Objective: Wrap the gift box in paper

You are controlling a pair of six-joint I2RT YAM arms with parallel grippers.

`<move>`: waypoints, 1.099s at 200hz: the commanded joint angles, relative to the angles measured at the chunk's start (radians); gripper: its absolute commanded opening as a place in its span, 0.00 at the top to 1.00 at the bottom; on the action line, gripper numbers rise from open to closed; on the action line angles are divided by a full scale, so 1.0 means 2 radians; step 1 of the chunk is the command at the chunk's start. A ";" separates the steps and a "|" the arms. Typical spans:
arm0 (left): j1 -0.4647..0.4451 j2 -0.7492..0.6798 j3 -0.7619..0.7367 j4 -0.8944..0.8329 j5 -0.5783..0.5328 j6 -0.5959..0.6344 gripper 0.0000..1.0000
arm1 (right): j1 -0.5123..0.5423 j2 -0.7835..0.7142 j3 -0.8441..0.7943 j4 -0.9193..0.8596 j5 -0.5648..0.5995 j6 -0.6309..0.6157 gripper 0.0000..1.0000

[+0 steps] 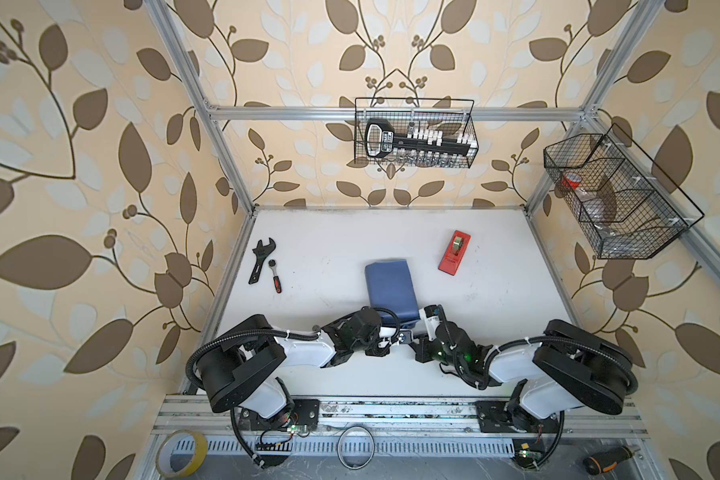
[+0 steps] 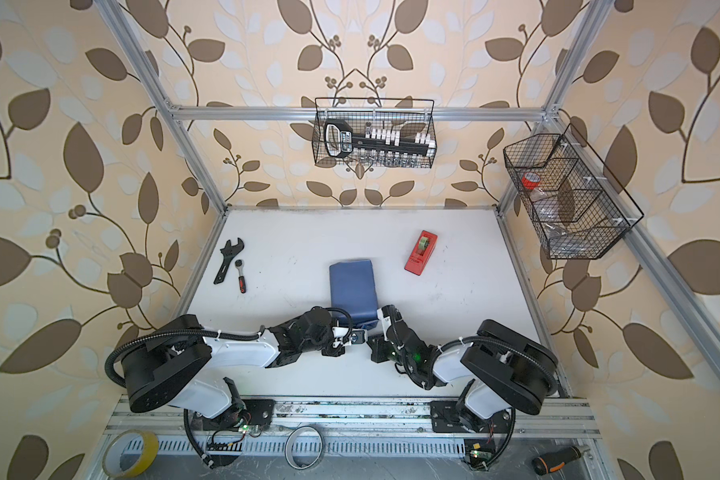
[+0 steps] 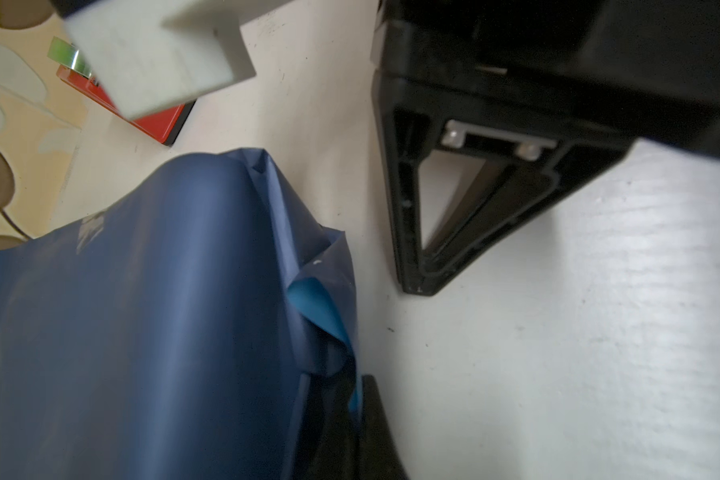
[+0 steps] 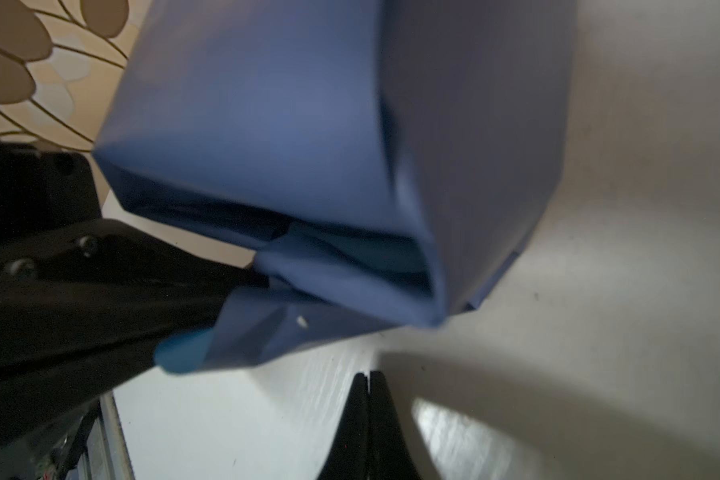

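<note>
Paper [image 1: 389,286] corner pinched by low-reaching left gripper [image 3: 354,411]; right gripper [image 4: 368,415] closed empty, alongside

The paper [image 1: 390,286], dark blue side out, lies folded in a bundle on the white table [image 1: 329,257]. The left gripper [image 1: 403,336] sits at the bundle's near end. The right gripper [image 1: 427,311] is just beside that end's right corner. A red tape dispenser [image 1: 454,252] lies well beyond it.
</note>
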 commanded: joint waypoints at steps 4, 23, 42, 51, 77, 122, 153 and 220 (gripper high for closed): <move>0.003 -0.017 0.003 0.002 0.018 0.000 1.00 | 0.004 0.028 0.004 0.080 0.037 0.022 0.96; 0.003 -0.018 0.004 -0.003 0.019 0.001 1.00 | 0.004 0.046 0.002 0.106 0.048 0.025 0.96; 0.003 -0.017 0.009 -0.009 0.015 0.002 1.00 | 0.004 0.066 0.001 0.131 0.054 0.028 0.96; 0.003 -0.016 0.012 -0.015 0.013 0.001 1.00 | 0.004 0.077 0.000 0.145 0.054 0.030 0.96; 0.003 -0.016 0.015 -0.023 0.007 0.002 0.92 | 0.004 0.099 -0.004 0.173 0.052 0.037 0.96; 0.002 -0.016 0.023 -0.025 -0.008 -0.006 0.75 | 0.005 0.109 -0.006 0.190 0.050 0.040 0.97; 0.003 -0.012 0.025 -0.017 -0.018 -0.011 0.68 | 0.007 0.110 -0.006 0.190 0.050 0.040 0.98; 0.002 -0.001 0.031 -0.016 -0.029 -0.012 0.91 | 0.009 0.107 -0.011 0.191 0.053 0.037 0.98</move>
